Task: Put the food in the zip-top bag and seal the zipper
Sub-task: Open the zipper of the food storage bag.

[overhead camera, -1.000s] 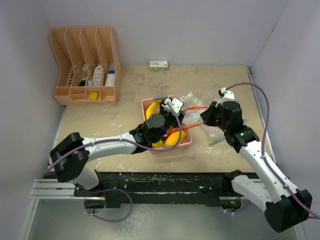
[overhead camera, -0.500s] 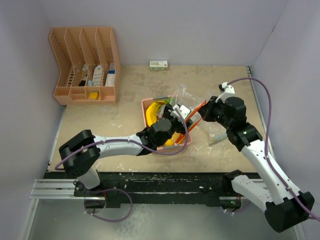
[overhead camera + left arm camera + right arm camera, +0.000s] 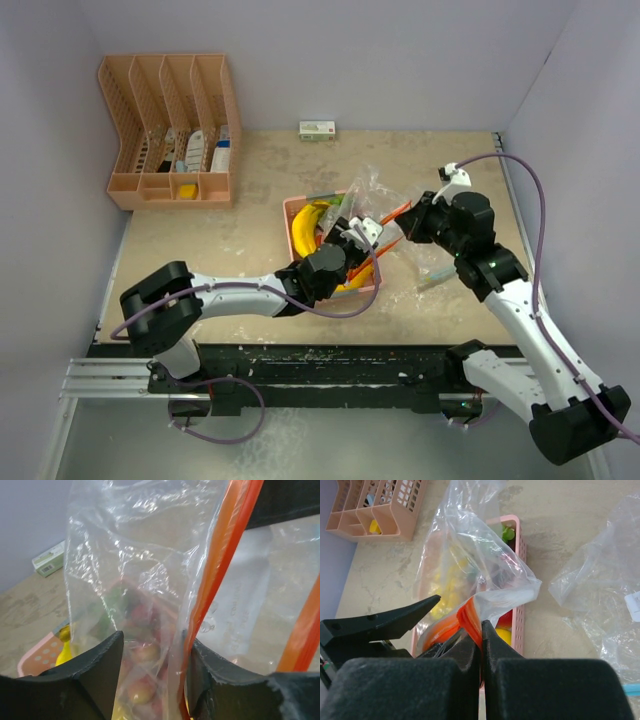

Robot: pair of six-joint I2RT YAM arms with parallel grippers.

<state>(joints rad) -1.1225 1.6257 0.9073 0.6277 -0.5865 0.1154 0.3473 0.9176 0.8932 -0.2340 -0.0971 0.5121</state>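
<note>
Starting at the far left, a rack (image 3: 165, 130) stands on the desk (image 3: 250, 190), and a box (image 3: 317, 128) lies by the far wall. Near the middle sits the basket (image 3: 292, 210) with the food (image 3: 308, 222) in it (a yellow banana is plain from above; red and green pieces show partly uncovered, partly blurred through film). The left hand (image 3: 150, 647) hangs over the basket's right end, released, its fingers (image 3: 95, 670) spread with one wall of the bag (image 3: 372, 190) hanging between them. The bag is held up over the basket's right side. Its orange zipper (image 3: 220, 555) runs to the right hand (image 3: 481, 630), which is clenched on that strip. Whether any food is inside the bag I cannot tell. Further right, loose plastic (image 3: 600, 590) lies on the desk.
</note>
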